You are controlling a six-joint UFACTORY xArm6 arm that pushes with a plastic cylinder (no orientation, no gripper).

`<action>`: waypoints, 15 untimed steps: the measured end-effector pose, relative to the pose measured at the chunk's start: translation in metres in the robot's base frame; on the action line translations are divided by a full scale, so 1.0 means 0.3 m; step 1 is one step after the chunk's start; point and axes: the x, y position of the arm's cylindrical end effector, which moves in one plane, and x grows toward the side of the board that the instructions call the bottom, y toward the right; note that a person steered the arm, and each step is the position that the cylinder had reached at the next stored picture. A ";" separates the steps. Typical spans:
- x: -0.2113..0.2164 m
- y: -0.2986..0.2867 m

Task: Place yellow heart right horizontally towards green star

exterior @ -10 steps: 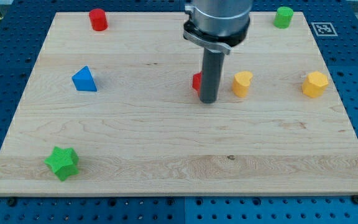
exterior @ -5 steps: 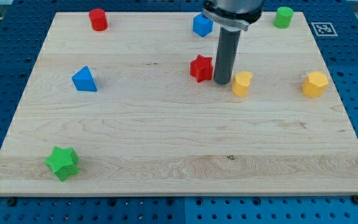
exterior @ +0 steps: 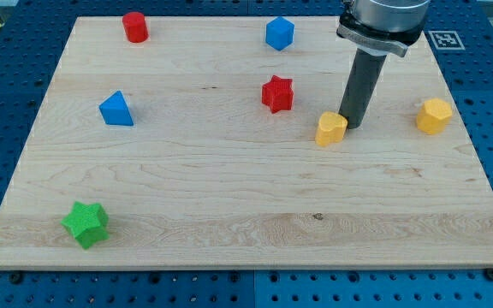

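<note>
The yellow heart (exterior: 331,128) lies right of the board's centre. My tip (exterior: 354,127) stands just to the heart's right and slightly above it, touching or nearly touching it. The green star (exterior: 86,224) sits near the board's bottom left corner, far to the left of and below the heart. The rod comes down from the view's top right.
A red star (exterior: 277,93) lies up-left of the heart. A blue cube-like block (exterior: 279,32) is at the top middle, a yellow hexagonal block (exterior: 433,115) at the right, a blue triangular block (exterior: 116,109) at the left, a red cylinder (exterior: 135,26) at the top left.
My tip moved from left of the heart, beside the red star, over to the heart's right side. The heart shifted slightly down and left. The rod now hides the green cylinder at the top right.
</note>
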 end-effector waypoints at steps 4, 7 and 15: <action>-0.005 -0.106; 0.004 -0.224; 0.141 -0.127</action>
